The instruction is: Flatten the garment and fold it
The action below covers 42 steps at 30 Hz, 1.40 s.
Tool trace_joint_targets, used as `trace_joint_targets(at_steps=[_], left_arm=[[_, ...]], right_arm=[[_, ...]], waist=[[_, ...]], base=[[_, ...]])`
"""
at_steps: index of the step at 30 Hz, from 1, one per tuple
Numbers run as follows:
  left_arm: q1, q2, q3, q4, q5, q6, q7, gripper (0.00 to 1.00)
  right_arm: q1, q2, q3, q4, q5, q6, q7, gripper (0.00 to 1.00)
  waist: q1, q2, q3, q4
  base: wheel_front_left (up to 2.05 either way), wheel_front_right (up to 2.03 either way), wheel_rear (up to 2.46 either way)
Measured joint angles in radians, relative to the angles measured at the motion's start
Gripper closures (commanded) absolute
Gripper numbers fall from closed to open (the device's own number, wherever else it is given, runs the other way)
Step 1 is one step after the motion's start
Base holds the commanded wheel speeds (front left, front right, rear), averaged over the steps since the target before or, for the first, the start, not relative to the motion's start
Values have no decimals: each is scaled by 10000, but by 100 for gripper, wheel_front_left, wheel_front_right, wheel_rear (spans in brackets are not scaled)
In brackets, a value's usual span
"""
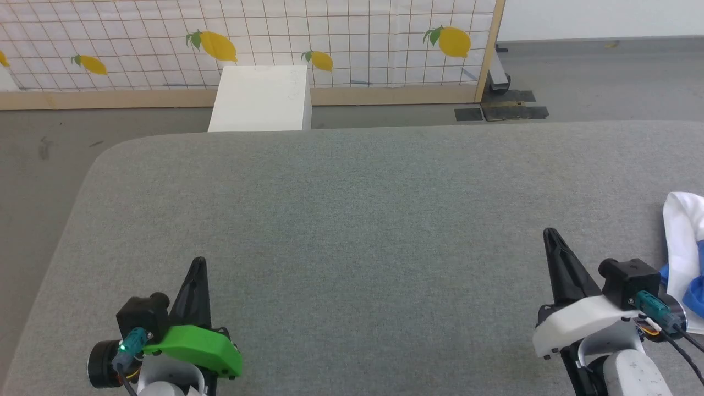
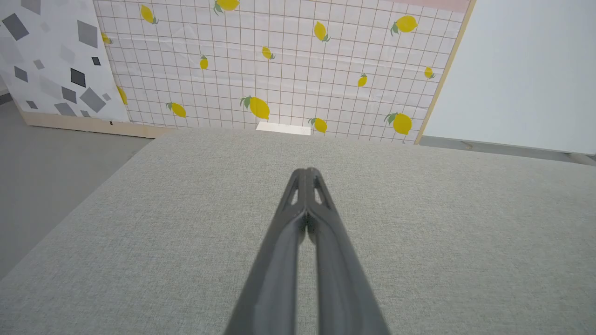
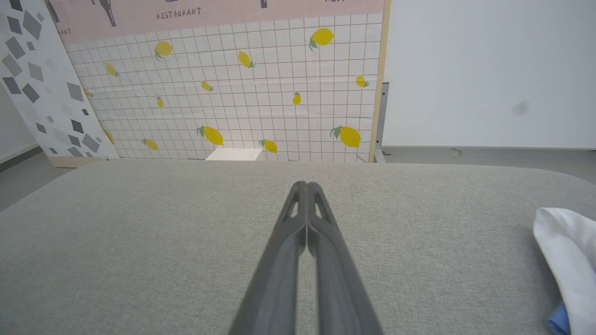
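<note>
Two dark long-fingered grippers sit low in the head view, each with its fingers pressed flat together and holding nothing. The left gripper (image 1: 198, 264), on a green mount, is at the lower left. The right gripper (image 1: 549, 234), on a white mount, is at the lower right. Between and above them the broad grey fabric-covered table (image 1: 352, 209) stretches as open surface. Its rounded corner is at the upper left and its far edge runs straight across the frame. Grey floor (image 1: 44, 148) borders it on the left and beyond.

The white and bright blue soft cloth garment (image 1: 681, 231) lies bunched at the right edge of the frame, just beside the right gripper's wrist and apart from its fingers. The frame cuts off most of it, so its shape cannot be made out. In the right wrist view it appears as a white fold with a blue scrap at the lower right, likewise cut off. Past the table's far edge stand a plain white box (image 1: 261, 99) and a lemon-patterned grid panel (image 1: 357, 38).
</note>
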<state>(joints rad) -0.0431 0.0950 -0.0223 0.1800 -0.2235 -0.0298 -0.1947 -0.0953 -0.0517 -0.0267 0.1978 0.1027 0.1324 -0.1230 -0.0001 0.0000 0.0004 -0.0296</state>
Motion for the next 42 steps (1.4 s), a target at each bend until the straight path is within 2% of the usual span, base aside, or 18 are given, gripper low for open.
trace_joint_targets(at_steps=[42], left_arm=[[145, -182, 82, -750, 849, 92, 805, 100]], right_arm=[[357, 2, 107, -828, -420, 0, 525, 100]], waist=[[1, 0, -2, 128]], base=[[0, 0, 0]])
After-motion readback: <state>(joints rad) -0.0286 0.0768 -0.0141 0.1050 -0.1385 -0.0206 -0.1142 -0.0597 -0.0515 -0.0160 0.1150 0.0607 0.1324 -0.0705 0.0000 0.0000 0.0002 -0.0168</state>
